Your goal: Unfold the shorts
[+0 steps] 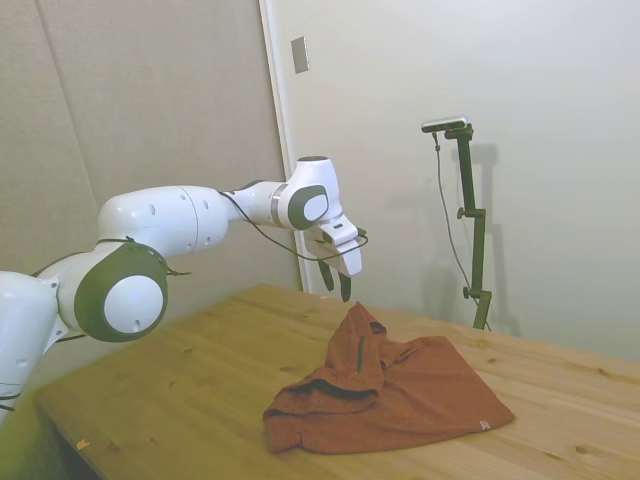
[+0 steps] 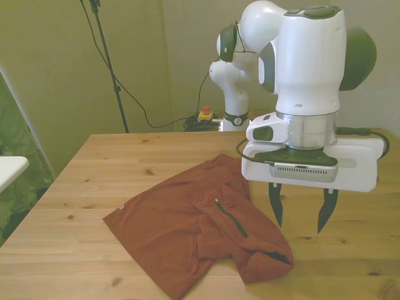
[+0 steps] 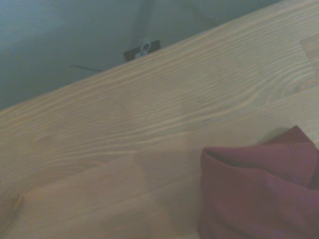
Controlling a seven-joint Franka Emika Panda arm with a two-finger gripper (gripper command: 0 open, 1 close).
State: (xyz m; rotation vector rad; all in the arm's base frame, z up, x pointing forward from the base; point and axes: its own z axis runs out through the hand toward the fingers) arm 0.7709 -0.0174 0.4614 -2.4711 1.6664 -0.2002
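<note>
The rust-red shorts (image 1: pixel 400 395) lie crumpled on the wooden table (image 1: pixel 190 390), with one part folded over and bunched into a raised peak. A dark zipper line (image 2: pixel 231 217) runs across the folded flap of the shorts (image 2: pixel 175 231), and a small light tag (image 1: pixel 484 424) shows at the hem. My gripper (image 2: pixel 300 224) hangs open and empty above the table, just off the shorts' edge on the front view's right. In the side view the gripper (image 1: pixel 336 282) sits slightly above and beside the peak. The wrist view catches a folded corner of the shorts (image 3: pixel 259 194) on bare wood.
Bare table (image 2: pixel 94 162) stretches around the shorts on all sides. A red and yellow button box (image 2: pixel 205 114) sits behind the far edge by the base. A white object (image 2: pixel 9 167) pokes in at the front view's left, off the table.
</note>
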